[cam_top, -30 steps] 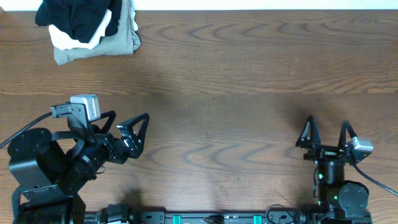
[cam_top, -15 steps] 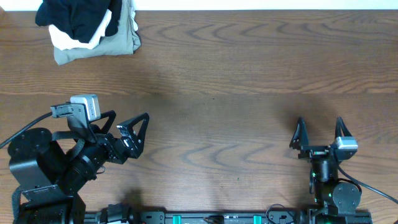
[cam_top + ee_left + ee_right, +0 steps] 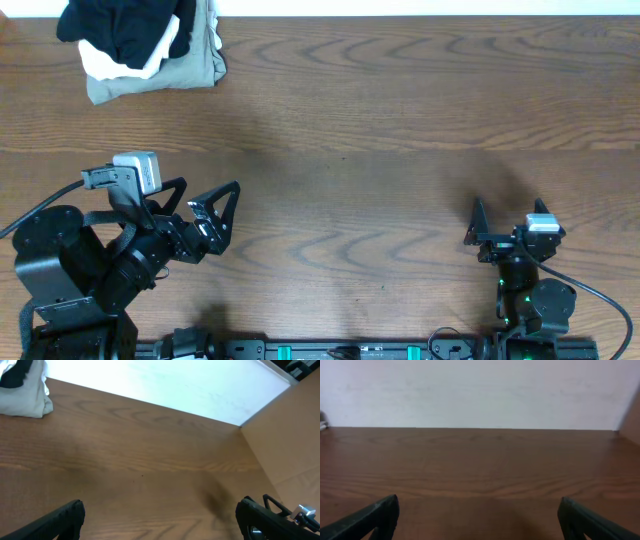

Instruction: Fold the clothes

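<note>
Overhead and wrist views of a two-arm station at a wooden table. The black garment lies crumpled at the far left corner of the table, against its back edge, on top of a small heap. Under it shows a white cloth, and beneath both a grey folded garment that sticks out to the right and along the near side. No waistband or coloured trim can be made out on the black fabric from here. The left gripper hangs over the near left part of the table, angled toward the right, with its two dark fingers spread wide and nothing between them. It is well apart from the heap. In the left wrist view the same fingers frame bare wood at the bottom corners, while the black garment and the pale cloth under it sit at the upper left. The right gripper stands near the front right edge, pointing away from the robot, with its jaws likewise wide and empty. In the right wrist view its fingers flank bare tabletop, with a white wall behind.
</note>
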{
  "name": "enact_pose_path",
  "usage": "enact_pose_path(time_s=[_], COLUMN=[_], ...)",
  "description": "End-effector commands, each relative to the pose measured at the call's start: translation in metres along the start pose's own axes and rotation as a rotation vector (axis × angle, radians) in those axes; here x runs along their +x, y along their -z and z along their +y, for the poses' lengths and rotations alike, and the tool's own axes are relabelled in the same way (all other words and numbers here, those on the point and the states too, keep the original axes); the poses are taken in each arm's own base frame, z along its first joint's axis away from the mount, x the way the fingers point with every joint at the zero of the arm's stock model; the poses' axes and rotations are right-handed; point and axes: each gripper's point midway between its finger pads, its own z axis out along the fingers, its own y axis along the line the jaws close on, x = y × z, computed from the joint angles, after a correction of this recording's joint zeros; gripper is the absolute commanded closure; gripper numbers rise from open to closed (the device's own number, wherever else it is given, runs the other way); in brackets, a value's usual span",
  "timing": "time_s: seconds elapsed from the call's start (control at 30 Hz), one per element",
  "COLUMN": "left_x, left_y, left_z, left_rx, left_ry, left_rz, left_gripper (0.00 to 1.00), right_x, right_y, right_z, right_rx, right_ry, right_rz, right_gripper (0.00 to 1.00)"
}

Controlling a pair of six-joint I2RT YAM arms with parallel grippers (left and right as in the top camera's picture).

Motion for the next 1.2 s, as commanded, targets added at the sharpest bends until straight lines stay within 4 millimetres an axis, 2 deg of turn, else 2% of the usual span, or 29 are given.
enact_pose_path(time_s=[0.0, 0.8, 0.9, 0.97, 1.07, 1.17], left_x=[0.0, 0.0, 0.002, 0.008, 0.024, 0.028], left_y=[0.0, 0.0, 0.0, -0.001, -0.001, -0.005], left_z=[-0.002, -0.003, 0.002, 0.003, 0.016, 0.025], left_rx=[0.013, 0.015, -0.011, -0.019, -0.103, -0.152], left_ry=[-0.011, -0.013, -0.006, 0.003, 0.021, -0.033], left_rz=[0.0, 0.002, 0.006, 0.03, 0.084, 0.058], left_gripper=[0.02, 0.02, 0.02, 0.02, 0.02, 0.02], right_x=[0.0, 0.0, 0.0, 0.0, 0.0, 0.0], right_y=[0.0, 0.0, 0.0, 0.0, 0.0, 0.0], right_z=[-0.001, -0.001, -0.001, -0.001, -0.001, -0.001], right_rx=[0.001, 0.0, 0.0, 0.001, 0.0, 0.0], right_ry=[0.034, 0.034, 0.034, 0.034, 0.034, 0.034], right_rz=[0.0, 0.0, 0.0, 0.0, 0.0, 0.0], right_gripper=[0.01, 0.01, 0.01, 0.01, 0.01, 0.01])
